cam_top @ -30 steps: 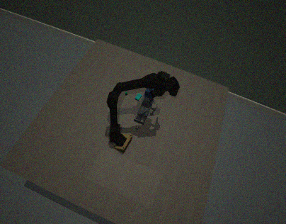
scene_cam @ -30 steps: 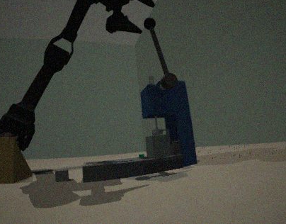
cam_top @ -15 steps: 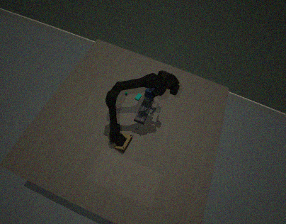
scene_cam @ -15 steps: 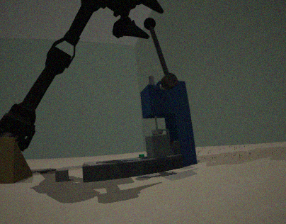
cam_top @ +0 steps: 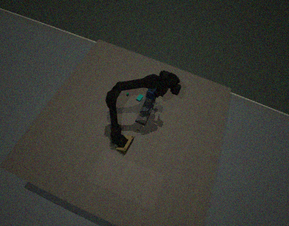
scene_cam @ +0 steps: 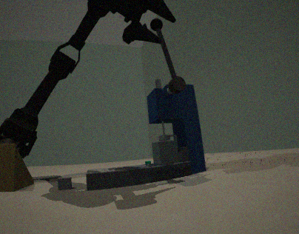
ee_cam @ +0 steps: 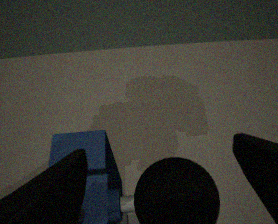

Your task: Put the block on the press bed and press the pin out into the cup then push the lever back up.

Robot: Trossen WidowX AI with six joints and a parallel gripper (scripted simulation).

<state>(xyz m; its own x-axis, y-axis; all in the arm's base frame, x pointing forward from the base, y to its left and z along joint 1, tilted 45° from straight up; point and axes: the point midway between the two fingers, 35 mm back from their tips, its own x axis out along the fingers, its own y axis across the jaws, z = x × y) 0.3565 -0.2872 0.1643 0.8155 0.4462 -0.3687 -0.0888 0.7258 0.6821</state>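
Wrist view first, and nearest the lens we've got the jaws point(cam_top: 171, 88) point(scene_cam: 167, 31), wide apart with nothing gripped, one finger low at left, the other at right, and the lever's black knob point(scene_cam: 156, 24) point(ee_cam: 176, 191) between them at bottom centre! Looks like the moment to take the lever, so the tidy play is to centre the knob, since it sits closer to the right finger, then close evenly and swing down along the lever's arc rather than straight down; a sideways shove could rock the press. Beyond the knob, lower left, there's the blue press point(cam_top: 151, 92) point(scene_cam: 199, 132) point(ee_cam: 95, 150). Over to the exterior view: right of centre, the lever point(scene_cam: 168, 55) leans up and left from its pivot, still to be pulled, I'd judge. Below the punch point(scene_cam: 163, 127) stands the grey block point(scene_cam: 164, 152), on the press bed point(scene_cam: 138, 176), apparently lined up, though the pin's exact seat I can't tell. And the cup? Can't pick it out for certain, nor anything in it; everything rests on the bench point(cam_top: 179, 156) point(scene_cam: 234, 198) point(ee_cam: 240, 90).
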